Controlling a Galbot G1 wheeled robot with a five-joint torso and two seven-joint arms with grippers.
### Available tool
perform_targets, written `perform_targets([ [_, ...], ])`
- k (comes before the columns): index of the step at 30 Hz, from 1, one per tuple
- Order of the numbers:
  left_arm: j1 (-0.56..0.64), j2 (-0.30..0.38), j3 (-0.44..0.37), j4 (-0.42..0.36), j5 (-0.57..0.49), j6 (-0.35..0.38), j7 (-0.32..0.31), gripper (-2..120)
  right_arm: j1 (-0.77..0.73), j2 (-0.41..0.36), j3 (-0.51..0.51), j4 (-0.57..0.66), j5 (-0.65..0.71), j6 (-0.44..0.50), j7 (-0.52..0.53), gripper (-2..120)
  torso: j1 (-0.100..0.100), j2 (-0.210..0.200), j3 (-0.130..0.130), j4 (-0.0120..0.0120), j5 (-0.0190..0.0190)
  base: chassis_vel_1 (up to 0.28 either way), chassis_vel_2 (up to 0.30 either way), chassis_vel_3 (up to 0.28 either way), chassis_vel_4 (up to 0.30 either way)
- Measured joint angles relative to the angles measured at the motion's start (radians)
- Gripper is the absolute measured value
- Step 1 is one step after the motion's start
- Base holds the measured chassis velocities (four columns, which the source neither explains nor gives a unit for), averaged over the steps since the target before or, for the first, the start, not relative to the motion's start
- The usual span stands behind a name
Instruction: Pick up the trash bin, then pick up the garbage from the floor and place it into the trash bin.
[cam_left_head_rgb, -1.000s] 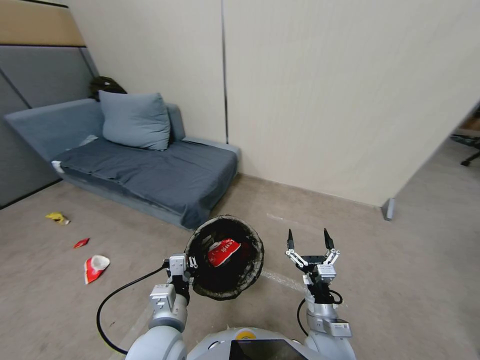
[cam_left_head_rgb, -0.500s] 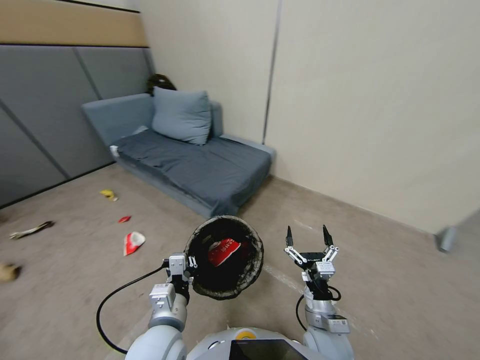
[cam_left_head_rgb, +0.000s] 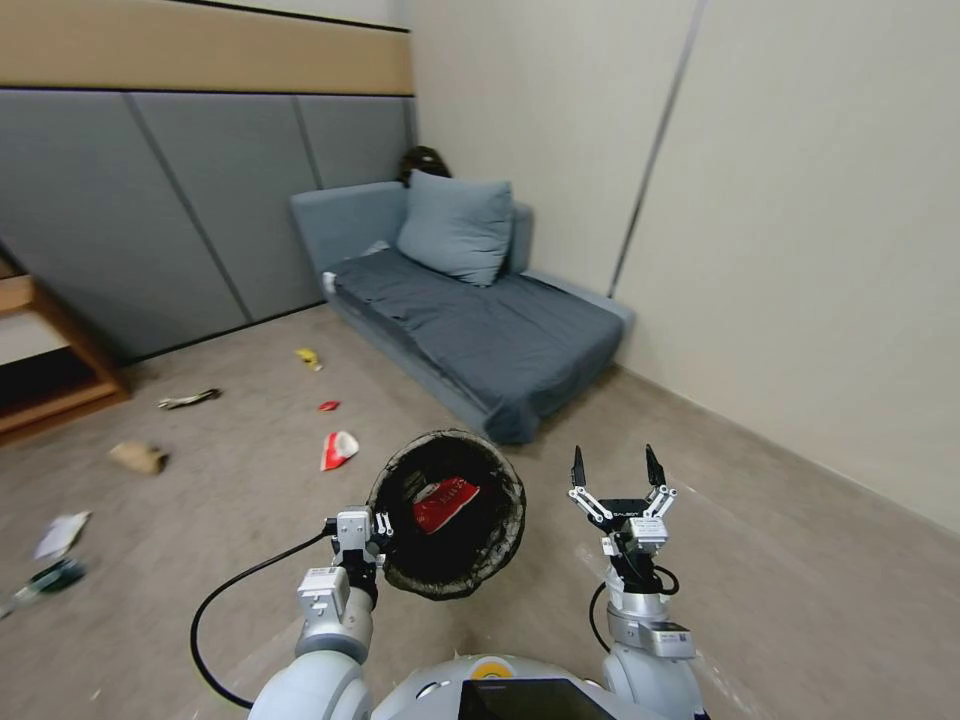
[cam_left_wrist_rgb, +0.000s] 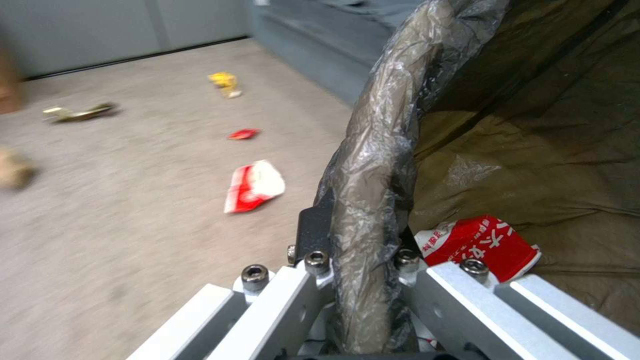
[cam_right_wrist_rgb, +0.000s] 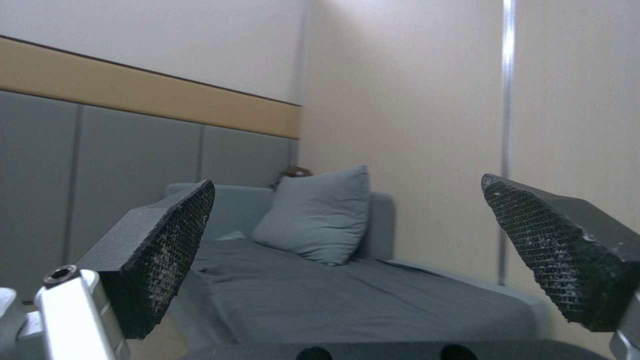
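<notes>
Nearest the robot, the left gripper (cam_left_head_rgb: 375, 528) holds its jaws shut on the bag-covered rim of the small round white plastic trash bin lined with a dark brown-black bag (cam_left_head_rgb: 505, 520), which hangs clear of the floor, its mouth tipped toward the head camera; the left wrist view shows the rim (cam_left_wrist_rgb: 373, 165) pinched between the two metal fingers. A crumpled red-and-white wrapper (cam_left_head_rgb: 445, 502) already lies inside the liner. Beside it the right gripper (cam_left_head_rgb: 612, 472) is raised with its jaws spread wide and holding nothing. Over the last second the whole head view has swung left while both arms keep their pose, so the robot has turned, not the objects; this brings more of the beige-grey carpeted floor (cam_left_head_rgb: 240, 500) into sight. On it lie, from near to far, a red-and-white wrapper (cam_left_head_rgb: 338, 449) just beyond the bin, a small red scrap (cam_left_head_rgb: 328, 405), a crumpled brown paper bag (cam_left_head_rgb: 138, 457), a banana peel (cam_left_head_rgb: 188, 399) and a yellow wrapper (cam_left_head_rgb: 309, 357); at the left edge rest a white tissue (cam_left_head_rgb: 62, 533) and a small green-labelled bottle (cam_left_head_rgb: 45, 580). Behind stands a blue-grey sofa (cam_left_head_rgb: 480, 320) with one cushion (cam_left_head_rgb: 455, 225). Judged from this, bin pickup is done, one piece is collected, and the turn lines up the remaining litter.
</notes>
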Motion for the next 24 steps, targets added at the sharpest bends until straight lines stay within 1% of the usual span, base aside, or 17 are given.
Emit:
perform_targets([
  [24, -0.001, -0.002, 0.001, 0.002, 0.002, 0.000, 0.000, 0, 0.012, 0.010, -0.014, -0.002, -0.007, -0.010, -0.021, 100, 0.000, 0.000, 0.000, 0.0001, -0.0001, 0.122, 0.128, 0.128, 0.122],
])
